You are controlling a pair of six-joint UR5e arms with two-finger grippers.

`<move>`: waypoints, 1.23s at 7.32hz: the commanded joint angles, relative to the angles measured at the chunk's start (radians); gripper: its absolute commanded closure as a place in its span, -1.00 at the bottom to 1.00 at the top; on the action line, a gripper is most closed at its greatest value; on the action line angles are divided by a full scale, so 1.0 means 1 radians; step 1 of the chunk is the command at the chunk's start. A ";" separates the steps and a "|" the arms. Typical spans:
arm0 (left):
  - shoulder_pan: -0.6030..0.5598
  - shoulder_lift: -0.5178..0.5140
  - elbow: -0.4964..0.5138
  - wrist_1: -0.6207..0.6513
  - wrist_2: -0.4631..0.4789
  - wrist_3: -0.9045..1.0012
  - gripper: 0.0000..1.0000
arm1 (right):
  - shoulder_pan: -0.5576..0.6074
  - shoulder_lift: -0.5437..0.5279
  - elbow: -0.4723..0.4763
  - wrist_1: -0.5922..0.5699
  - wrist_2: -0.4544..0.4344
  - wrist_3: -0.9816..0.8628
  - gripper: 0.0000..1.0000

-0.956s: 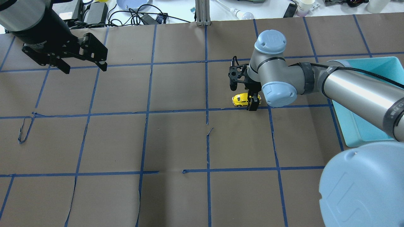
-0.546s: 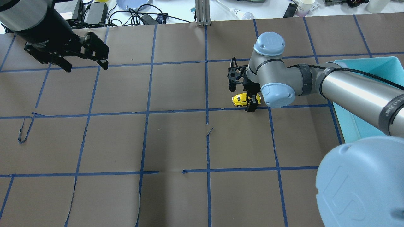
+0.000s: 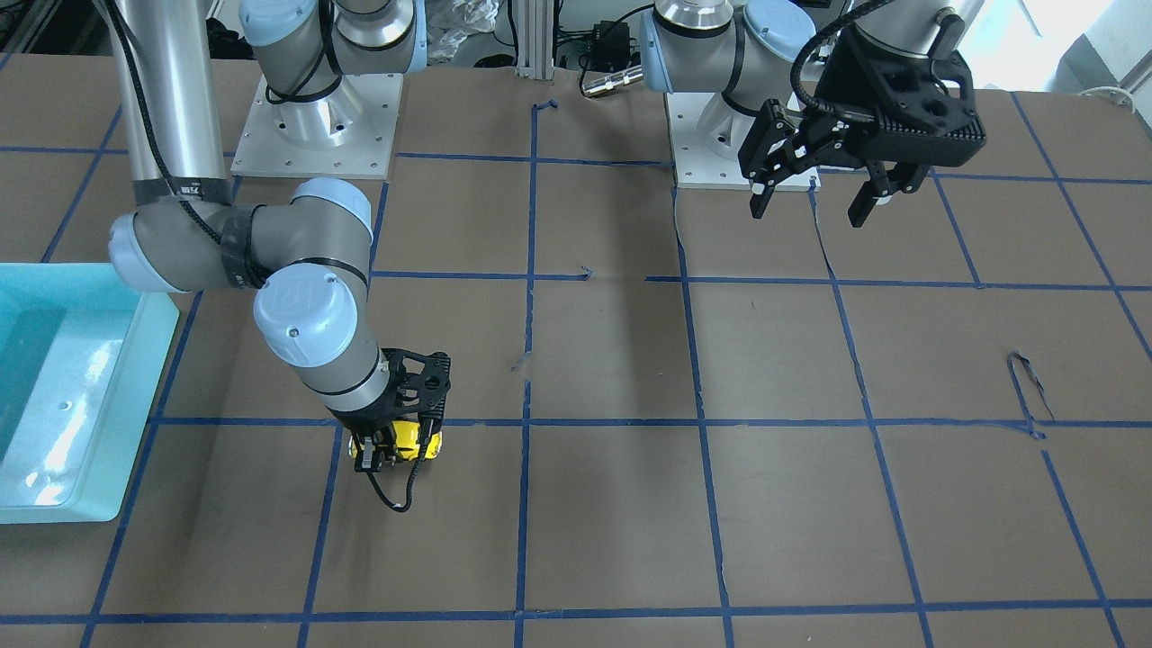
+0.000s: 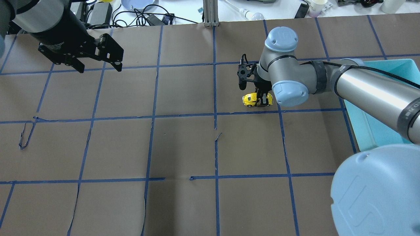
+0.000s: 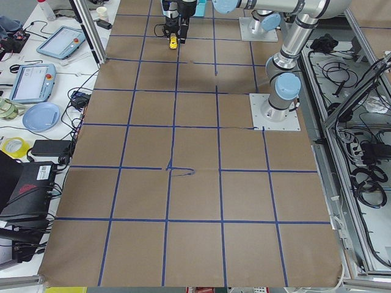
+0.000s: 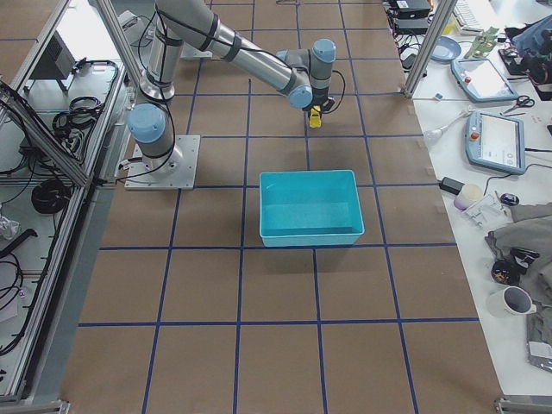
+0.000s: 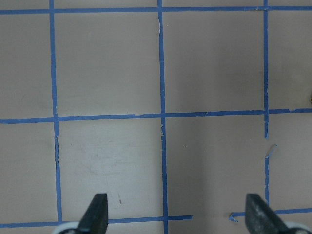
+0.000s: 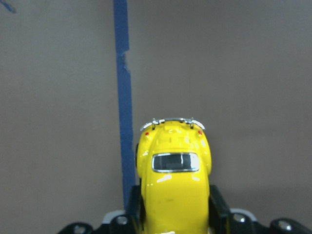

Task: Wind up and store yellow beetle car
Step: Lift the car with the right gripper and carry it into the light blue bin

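The yellow beetle car (image 4: 257, 99) is small and glossy and sits low at the table, just past a blue tape line. My right gripper (image 4: 262, 102) is shut on it, one finger on each flank. The right wrist view shows the car (image 8: 174, 175) from above and behind, with its rear window and bumper pointing away. It also shows in the front view (image 3: 407, 438) under the right gripper (image 3: 387, 455). I cannot tell whether its wheels touch the table. My left gripper (image 4: 99, 68) is open and empty, high over the far left of the table; the front view shows it (image 3: 808, 212) too.
A turquoise bin (image 4: 370, 134) stands at the right edge of the table, close to the right arm; it also shows in the front view (image 3: 54, 490). Brown paper with blue tape lines covers the table. Cables and clutter lie past the far edge.
My right gripper has shifted a little toward the far side with the car in it. My left gripper has moved to the right and slightly farther away, still open.
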 commanded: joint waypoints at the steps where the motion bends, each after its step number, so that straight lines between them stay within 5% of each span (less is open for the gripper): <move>1: -0.003 -0.001 -0.001 0.012 0.000 0.001 -1.00 | -0.041 -0.086 -0.104 0.204 -0.009 -0.008 1.00; 3: -0.003 -0.001 -0.001 0.013 -0.002 0.000 -1.00 | -0.179 -0.129 -0.179 0.396 -0.037 -0.090 1.00; 6: -0.001 0.002 0.000 0.015 0.000 0.001 -1.00 | -0.436 -0.178 -0.176 0.408 -0.161 -0.429 1.00; 9: 0.000 -0.004 -0.001 0.030 -0.005 0.000 -1.00 | -0.607 -0.157 -0.152 0.406 -0.167 -0.678 1.00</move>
